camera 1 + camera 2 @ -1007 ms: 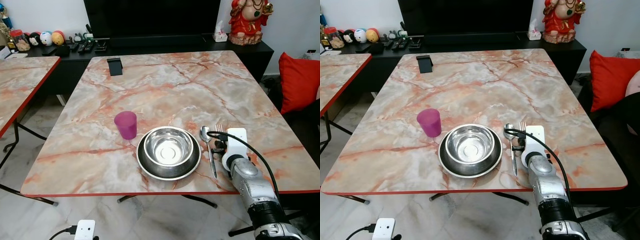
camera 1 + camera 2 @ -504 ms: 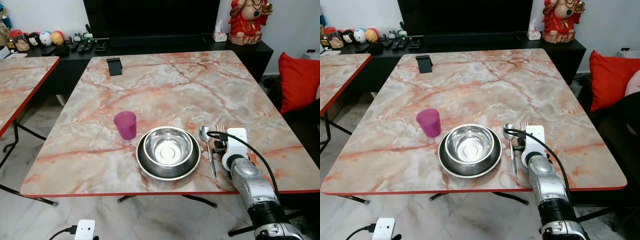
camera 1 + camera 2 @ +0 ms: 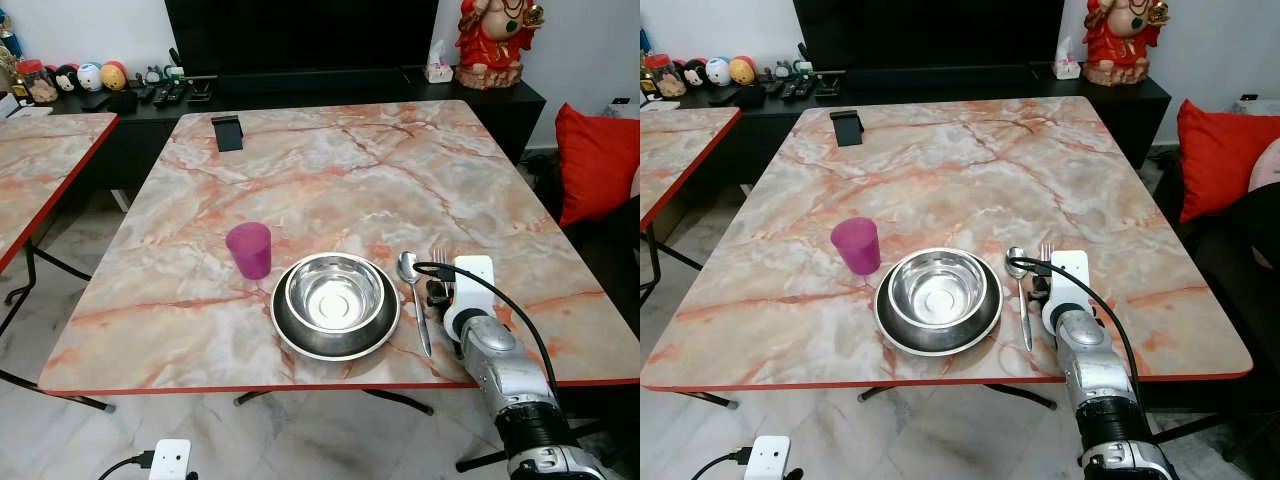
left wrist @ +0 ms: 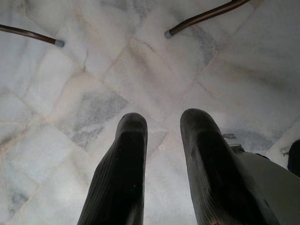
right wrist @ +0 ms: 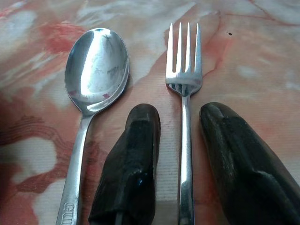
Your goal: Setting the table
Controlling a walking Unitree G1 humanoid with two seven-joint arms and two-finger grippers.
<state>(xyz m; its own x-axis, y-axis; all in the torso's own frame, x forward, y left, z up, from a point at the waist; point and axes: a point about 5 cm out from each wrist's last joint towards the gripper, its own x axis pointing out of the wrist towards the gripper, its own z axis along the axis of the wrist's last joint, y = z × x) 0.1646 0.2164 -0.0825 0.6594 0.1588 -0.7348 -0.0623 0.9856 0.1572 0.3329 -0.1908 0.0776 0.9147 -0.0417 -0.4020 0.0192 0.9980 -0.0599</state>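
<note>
Straddling fork (image 5: 185, 140) at lower right of table (image 3: 330, 170), right gripper (image 5: 180, 154) jaws open; careless retreat could knock fork into spoon (image 5: 91, 89). Left gripper (image 4: 161, 168) idle, jaws open.

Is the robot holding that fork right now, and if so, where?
No. The right gripper is open, its fingers either side of the fork handle without pinching it; the fork lies on the table.

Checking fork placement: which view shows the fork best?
Right wrist view: the fork lies flat between the open right tool fingers, tines sharp, spoon beside it. Both eye views show just its tines past the wrist. Left wrist view faces the floor.
</note>
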